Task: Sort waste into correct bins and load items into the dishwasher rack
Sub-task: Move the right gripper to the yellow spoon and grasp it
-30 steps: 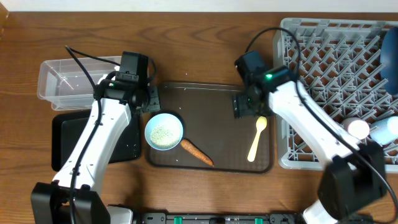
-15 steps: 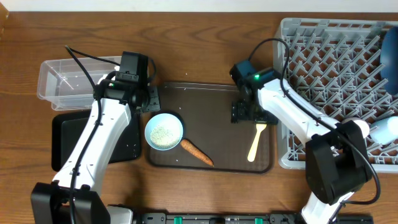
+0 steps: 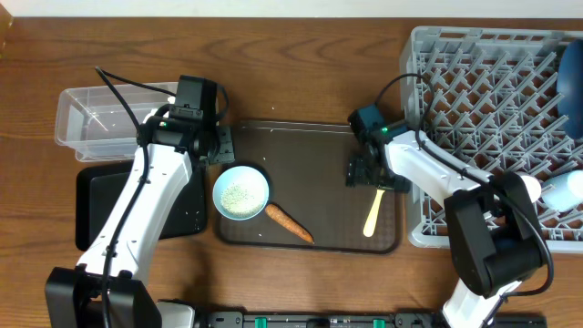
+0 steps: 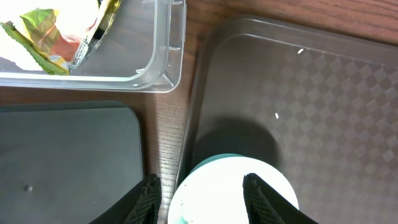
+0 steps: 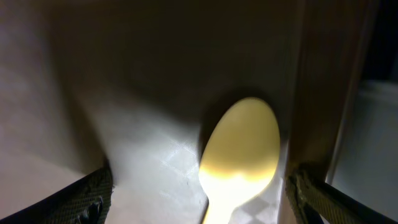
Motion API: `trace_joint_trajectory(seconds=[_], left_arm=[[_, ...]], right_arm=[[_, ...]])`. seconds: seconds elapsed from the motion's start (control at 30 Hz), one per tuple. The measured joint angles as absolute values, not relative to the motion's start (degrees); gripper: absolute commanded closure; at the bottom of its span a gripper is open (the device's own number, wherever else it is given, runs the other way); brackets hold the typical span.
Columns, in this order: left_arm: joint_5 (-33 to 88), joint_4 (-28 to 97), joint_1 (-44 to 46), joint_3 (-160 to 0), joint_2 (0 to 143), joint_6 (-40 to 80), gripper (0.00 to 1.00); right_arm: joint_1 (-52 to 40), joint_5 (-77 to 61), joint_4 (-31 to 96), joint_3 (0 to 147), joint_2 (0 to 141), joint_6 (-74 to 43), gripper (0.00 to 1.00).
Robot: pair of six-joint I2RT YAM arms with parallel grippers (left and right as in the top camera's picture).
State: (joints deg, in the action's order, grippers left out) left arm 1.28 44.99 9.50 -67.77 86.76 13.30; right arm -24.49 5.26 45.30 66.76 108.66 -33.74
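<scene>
A light blue bowl (image 3: 241, 193) with white rice in it sits at the left end of the brown tray (image 3: 310, 146). My left gripper (image 3: 215, 146) hangs over the bowl's (image 4: 230, 193) left rim, open; one finger is outside the rim and the other is over the inside. An orange carrot (image 3: 289, 223) lies beside the bowl. The pale yellow spoon (image 3: 374, 211) lies at the tray's right end. My right gripper (image 3: 368, 171) is low over the spoon's head (image 5: 239, 155), open, a finger on each side. The yellow-green wrapper (image 4: 56, 31) lies in the clear tub (image 3: 100, 114).
A black tray (image 3: 96, 200) lies in front of the clear tub. The grey rack (image 3: 483, 91) stands at the right, close to the brown tray's edge, with a blue plate (image 3: 574, 87) and a light blue cup (image 3: 567, 189) in it.
My right gripper has come down to the spoon's head. The left arm, bowl and carrot have not moved.
</scene>
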Motion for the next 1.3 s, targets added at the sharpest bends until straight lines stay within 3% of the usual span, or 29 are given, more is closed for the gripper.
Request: trace_joint_trajectory(seconds=[0.33, 0.87, 1.1, 1.3], left_arm=[[1.28, 45.01, 9.50, -67.77, 86.76, 13.32, 0.55], [1.28, 45.50, 9.50, -67.77, 86.76, 13.30, 0.55], [1.28, 45.89, 9.50, -67.77, 86.76, 13.30, 0.54], [1.28, 45.91, 9.50, -67.77, 86.76, 13.30, 0.54]], right_arm=[[-24.43, 5.02, 37.04, 62.43, 106.41, -31.24, 0.38], [-24.12, 3.88, 39.88, 62.78, 106.41, -26.48, 0.51], [-24.12, 3.64, 40.95, 62.83, 106.41, -25.67, 0.67], [-24.12, 3.64, 41.10, 62.83, 106.41, -25.85, 0.67]])
